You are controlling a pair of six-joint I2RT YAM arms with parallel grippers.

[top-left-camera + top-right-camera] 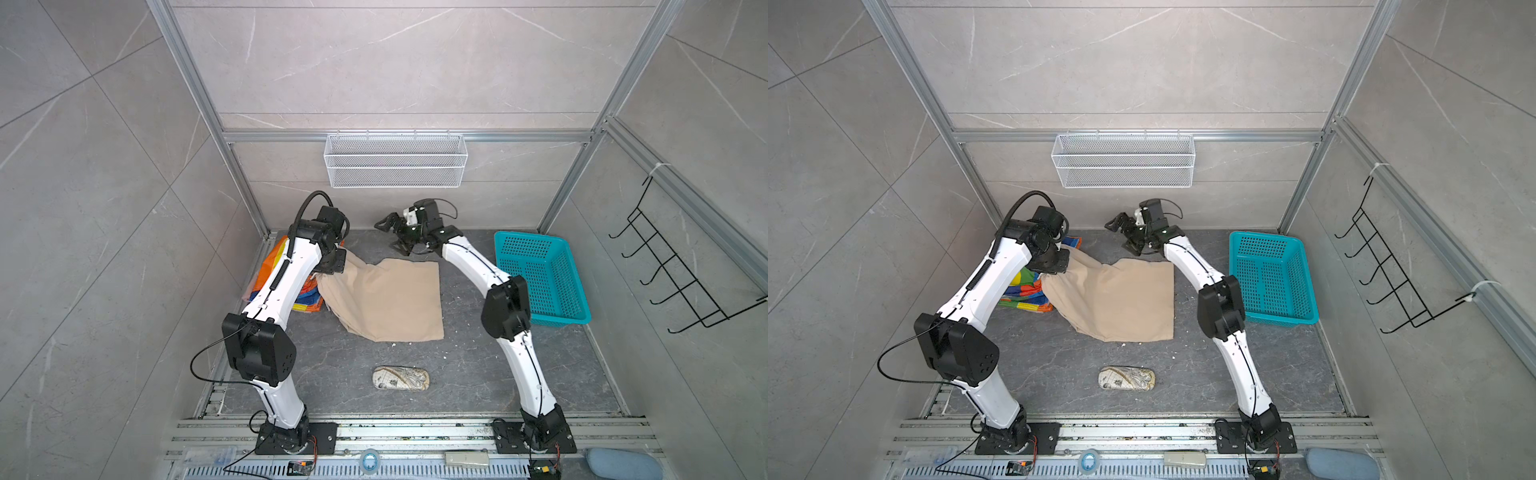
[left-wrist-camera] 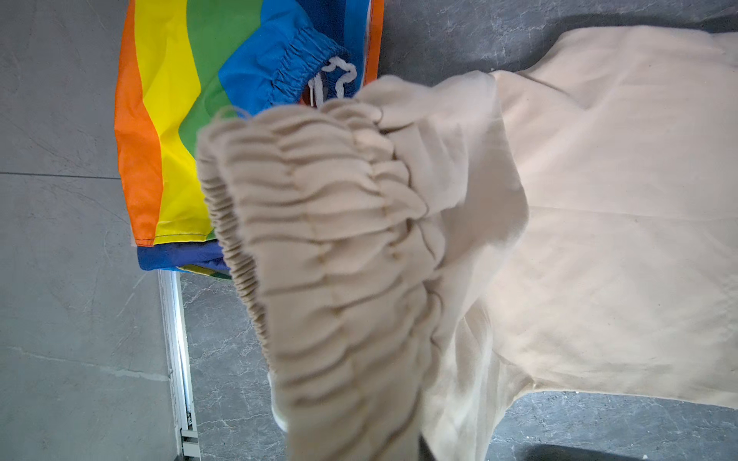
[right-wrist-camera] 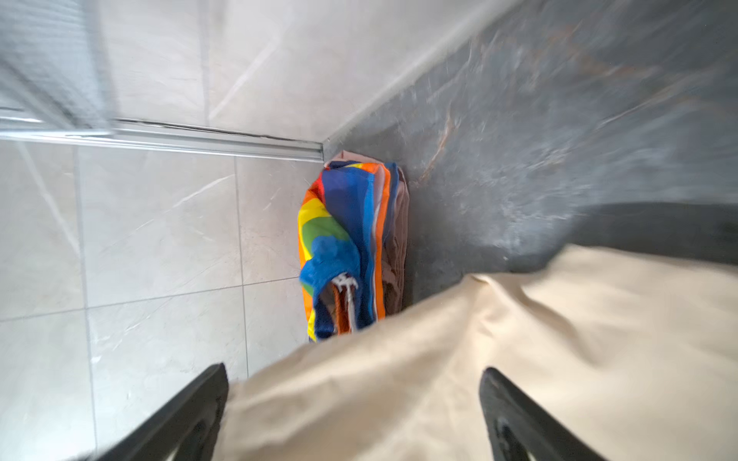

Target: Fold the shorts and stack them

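Draping downward, the beige shorts [image 1: 390, 299] are clamped by the left gripper [image 1: 329, 269]. The right gripper [image 1: 391, 236] is spread wide.

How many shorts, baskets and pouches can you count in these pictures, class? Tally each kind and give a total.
Shorts: 3 (beige shorts, rainbow-striped shorts, dusty pink shorts beneath the rainbow pair)
Baskets: 2 (teal basket on the table, white wire basket on the wall)
Pouches: 1 (patterned pouch)
Total: 6

No legible text, labels, numbers anywhere; pouch [image 1: 401, 378] print unreadable.
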